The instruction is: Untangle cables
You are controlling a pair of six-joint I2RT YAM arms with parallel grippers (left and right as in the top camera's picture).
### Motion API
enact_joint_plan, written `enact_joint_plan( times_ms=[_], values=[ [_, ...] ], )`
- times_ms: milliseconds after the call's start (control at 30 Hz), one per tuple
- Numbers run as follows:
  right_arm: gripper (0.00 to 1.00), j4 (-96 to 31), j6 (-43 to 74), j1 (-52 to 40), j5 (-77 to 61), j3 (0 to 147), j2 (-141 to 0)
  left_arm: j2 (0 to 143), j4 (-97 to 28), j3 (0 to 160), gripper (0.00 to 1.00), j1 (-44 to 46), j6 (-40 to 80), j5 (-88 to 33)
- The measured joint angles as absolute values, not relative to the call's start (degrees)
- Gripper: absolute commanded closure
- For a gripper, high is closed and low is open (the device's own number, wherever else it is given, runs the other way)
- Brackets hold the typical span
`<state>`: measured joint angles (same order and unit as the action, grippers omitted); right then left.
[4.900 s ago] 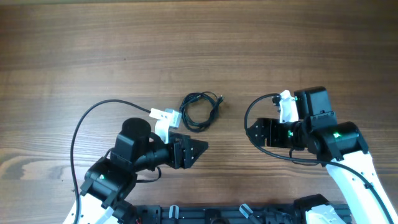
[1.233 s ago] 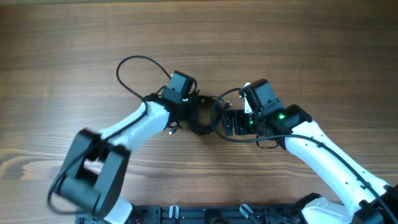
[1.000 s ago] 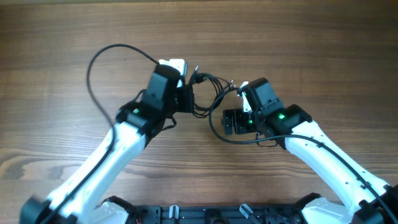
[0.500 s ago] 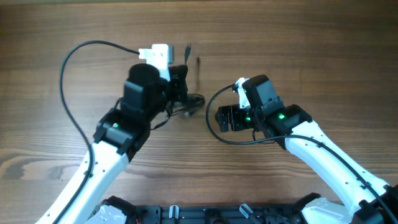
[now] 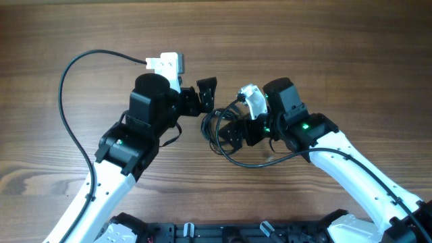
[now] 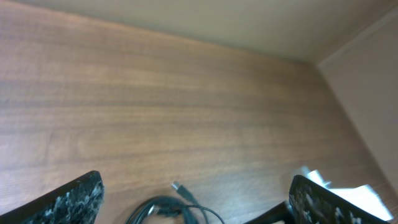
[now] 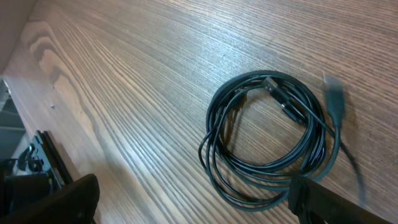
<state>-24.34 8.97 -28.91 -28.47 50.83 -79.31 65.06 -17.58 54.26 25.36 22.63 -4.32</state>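
Change from half a second ago: the thin dark coiled cable [image 7: 284, 102] has left the left hand [image 6: 198, 188] and dropped lower in the overhead view, and the right arm has swung in toward it. Now the coil lies flat on the brown wood-grain table [image 5: 324, 40], just about dead centre of the overhead frame, between the two hands. One bundle, that's the count, wound in several loose loops. Two small plug ends show in the right wrist view, both in the upper right of the coil. Whether it is one wire or more, I cannot tell. The left hand is spread wide with nothing in it, and the coil sits at the bottom edge of its view. The right hand [image 7: 194, 186] is spread wide too, gripping nothing, with the coil just ahead of its fingers.
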Motion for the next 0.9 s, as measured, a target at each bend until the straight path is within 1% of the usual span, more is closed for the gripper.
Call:
enact_joint_plan(
  times_ms=[200, 267, 367, 500, 600, 733, 900],
  values=[
    [0.01, -26.06, 10.02, -28.91, -23.81, 50.76, -80.14, 65.06, -25.28, 54.26, 0.12, 25.36, 23.0, -4.12],
    [0.01, -27.46, 11.6, -28.91, -22.26, 50.68, -81.82, 65.06, -27.99, 54.26, 0.12, 25.39, 23.03, -3.79],
    [0.0, -28.25, 14.02, -28.91, -21.89, 50.3, -85.1, 65.06, -30.26, 54.26, 0.09, 25.36, 23.75, -1.8],
    [0.0, -28.08, 19.27, -29.39, -24.93, 49.95, -88.09, 65.06, -31.75, 54.26, 0.08, 24.91, 26.0, 2.48],
    [0.0, -28.03, 20.71, -32.08, -26.68, 49.95, -88.79, 65.06, -32.49, 54.26, 0.07, 23.2, 27.05, 3.86],
    [0.0, -31.0, 18.15, -37.3, -27.16, 49.95, -89.25, 65.06, -34.39, 54.26, 0.06, 20.71, 27.99, 4.27],
    [0.0, -35.92, 12.51, -40.58, -23.7, 49.93, -89.43, 65.06, -36.42, 54.26, 0.07, 20.38, 28.21, 4.47]
  ],
)
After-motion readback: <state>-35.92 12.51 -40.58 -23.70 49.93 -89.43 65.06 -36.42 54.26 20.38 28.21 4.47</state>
